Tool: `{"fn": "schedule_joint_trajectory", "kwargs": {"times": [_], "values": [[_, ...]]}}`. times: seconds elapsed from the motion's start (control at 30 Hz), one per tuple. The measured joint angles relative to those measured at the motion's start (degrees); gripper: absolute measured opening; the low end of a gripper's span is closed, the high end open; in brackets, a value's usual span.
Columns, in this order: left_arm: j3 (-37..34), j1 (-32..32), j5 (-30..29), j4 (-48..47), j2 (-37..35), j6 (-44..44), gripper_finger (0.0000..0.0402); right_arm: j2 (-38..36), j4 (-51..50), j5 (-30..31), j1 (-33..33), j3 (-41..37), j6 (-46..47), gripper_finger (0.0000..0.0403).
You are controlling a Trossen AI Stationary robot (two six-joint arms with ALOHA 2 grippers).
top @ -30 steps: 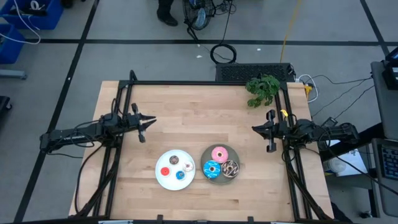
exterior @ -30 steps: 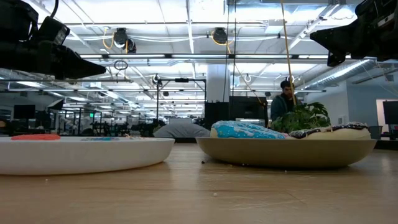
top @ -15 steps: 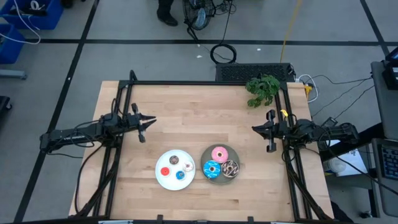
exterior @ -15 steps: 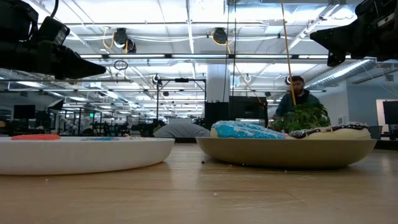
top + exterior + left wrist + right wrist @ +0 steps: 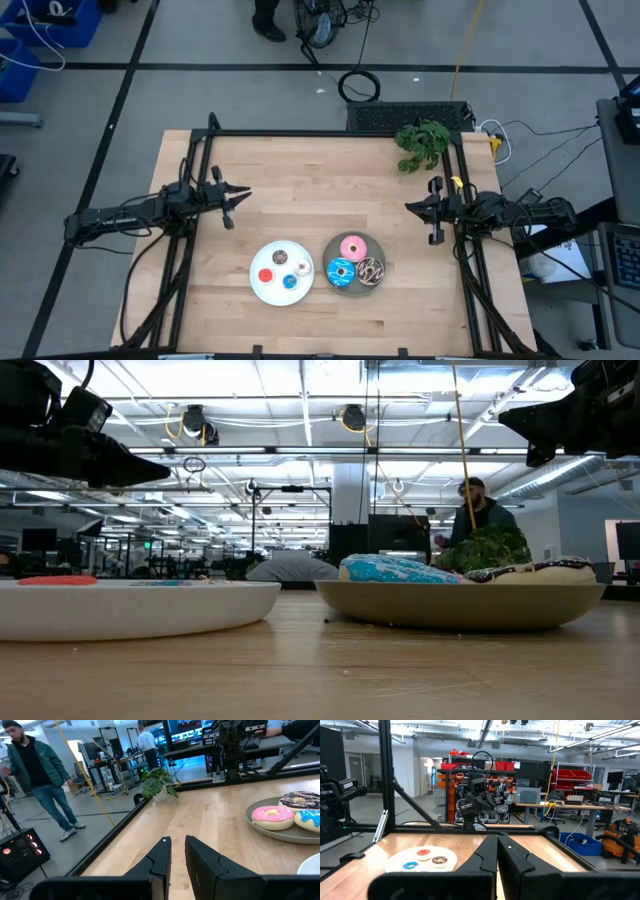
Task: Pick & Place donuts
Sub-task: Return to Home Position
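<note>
Wooden table (image 5: pixel 320 170) from above: four small donuts (image 5: pixel 281 258) on the white plate (image 5: pixel 272 295), nearer your left gripper (image 5: pixel 240 200); three large donuts (image 5: pixel 351 248) on the grey plate (image 5: pixel 329 252), nearer your right gripper (image 5: pixel 412 209). Low view: both plates flat, grippers high above. Left wrist: fingers (image 5: pixel 160 857) barely parted, empty. Right wrist: fingers together, empty

1. We are in a robotics lab: the wooden table (image 5: pixel 300 200) sits inside a black metal frame (image 5: pixel 330 133) on a grey floor (image 5: pixel 100 110) marked with dark lines.
2. Beyond the table we see another robot rig (image 5: pixel 477 800), workbenches (image 5: pixel 560 807) and shelves of red bins (image 5: pixel 577 775).
3. Above the table run bare ducts and strip lights (image 5: pixel 270 420).
4. Cables (image 5: pixel 358 85) coil on the floor just beside the table, and a person (image 5: pixel 35 780) stands near it.
</note>
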Motion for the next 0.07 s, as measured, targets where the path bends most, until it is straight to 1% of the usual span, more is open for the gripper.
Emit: {"fn": "schedule_joint_trajectory", "kwargs": {"times": [0.07], "values": [[0.0, 0.0, 0.0, 0.0, 0.0, 0.0, 0.0063, 0.0, 0.0, 0.0, 0.0, 0.0, 0.0, 0.0]]}}
